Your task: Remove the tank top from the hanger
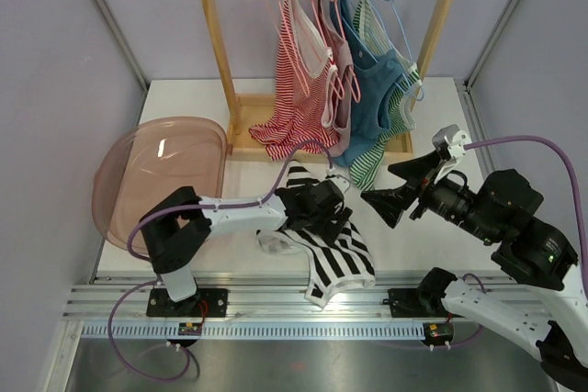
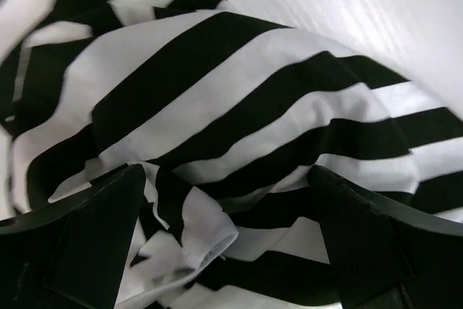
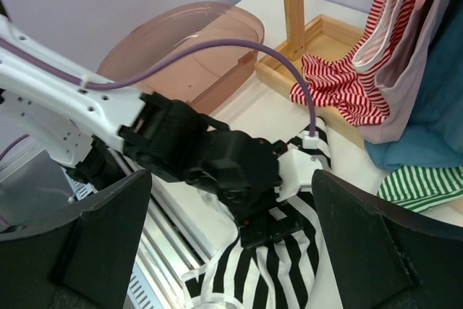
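Observation:
A black-and-white striped tank top [image 1: 335,250] lies crumpled on the table near the front edge. It fills the left wrist view [image 2: 239,106] and shows in the right wrist view [image 3: 311,265]. My left gripper [image 1: 342,225] is open and pressed down onto it, fingers [image 2: 94,244] spread over the folds. My right gripper [image 1: 397,188] is open and empty, held above the table to the right of the top. No hanger shows on or in the striped top.
A wooden rack [image 1: 216,43] at the back holds several tops on hangers: red striped [image 1: 299,71], pink, blue [image 1: 372,89], green striped. A pink translucent tub [image 1: 161,172] sits at the left. The rack's base frame [image 3: 325,99] lies close behind the striped top.

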Available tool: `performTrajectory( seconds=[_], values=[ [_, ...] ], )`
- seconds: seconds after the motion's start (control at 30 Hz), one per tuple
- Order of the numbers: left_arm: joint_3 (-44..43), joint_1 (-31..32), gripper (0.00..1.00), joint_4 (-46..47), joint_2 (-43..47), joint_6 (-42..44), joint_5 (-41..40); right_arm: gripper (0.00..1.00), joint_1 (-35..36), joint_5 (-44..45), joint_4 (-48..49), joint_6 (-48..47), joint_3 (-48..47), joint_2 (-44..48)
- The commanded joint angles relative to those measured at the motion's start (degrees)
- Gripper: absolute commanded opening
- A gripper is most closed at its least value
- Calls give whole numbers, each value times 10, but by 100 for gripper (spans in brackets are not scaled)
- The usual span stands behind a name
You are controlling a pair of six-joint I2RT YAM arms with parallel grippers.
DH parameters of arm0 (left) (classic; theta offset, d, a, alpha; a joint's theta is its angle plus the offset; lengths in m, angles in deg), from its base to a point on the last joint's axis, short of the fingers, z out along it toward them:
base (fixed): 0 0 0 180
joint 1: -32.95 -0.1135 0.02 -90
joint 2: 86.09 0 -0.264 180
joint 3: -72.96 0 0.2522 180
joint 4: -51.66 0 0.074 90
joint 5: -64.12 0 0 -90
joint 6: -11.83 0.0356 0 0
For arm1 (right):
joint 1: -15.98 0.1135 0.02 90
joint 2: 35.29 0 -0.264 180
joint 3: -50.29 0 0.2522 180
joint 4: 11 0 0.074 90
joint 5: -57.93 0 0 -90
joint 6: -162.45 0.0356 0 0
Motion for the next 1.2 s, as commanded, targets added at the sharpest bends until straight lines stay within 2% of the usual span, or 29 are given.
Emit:
performTrajectory(
  seconds=[0.0, 0.07, 0.13, 0.23, 0.27, 0.3, 0.33, 0.4, 0.57, 0.73, 0.8, 0.83, 1.0, 1.1, 1.17],
  values=[
    [-26, 2, 99, 46, -30, -3, 11, 100, 2, -24, 2, 11, 5, 7],
    [-21, 2, 99, 46, -43, -6, 2, 99, 3, -30, 4, 12, 13, 10],
    [-3, 2, 93, 56, -54, -13, -7, 99, 2, -34, 7, 12, 21, 14],
    [19, 2, 49, 74, -61, -21, -2, 99, 2, -35, 7, 12, 24, 20],
    [22, 2, 31, 69, -61, -24, -3, 100, 2, -34, 6, 12, 24, 24],
    [25, 2, 7, 65, -57, -30, -9, 99, 2, -33, 7, 12, 25, 28],
    [27, 2, 0, 61, -51, -32, -13, 99, 2, -28, 6, 12, 24, 32],
    [31, 2, 0, 42, -30, -35, -33, 99, 2, -23, 3, 11, 23, 37],
    [35, 2, 0, -1, 96, -38, -98, 99, 2, 0, 3, 7, 21, 42],
    [-23, 2, 0, -95, 197, -47, -177, 99, 2, 14, 8, 6, 23, 35],
    [-62, -2, 0, -160, 231, -68, -243, 99, 2, 16, 10, 5, 23, 33],
    [-77, -13, 0, -201, 241, -72, -258, 99, 2, 17, 11, 5, 23, 31],
    [-157, -71, 0, -274, 299, -56, -295, 100, 2, 19, 16, 0, 18, 28],
    [-191, -133, 0, -301, 320, -42, -295, 99, 2, 28, 25, 5, 22, 23],
    [-213, -195, 0, -316, 327, -35, -288, 99, 2, 29, 33, 9, 23, 21]
  ],
)
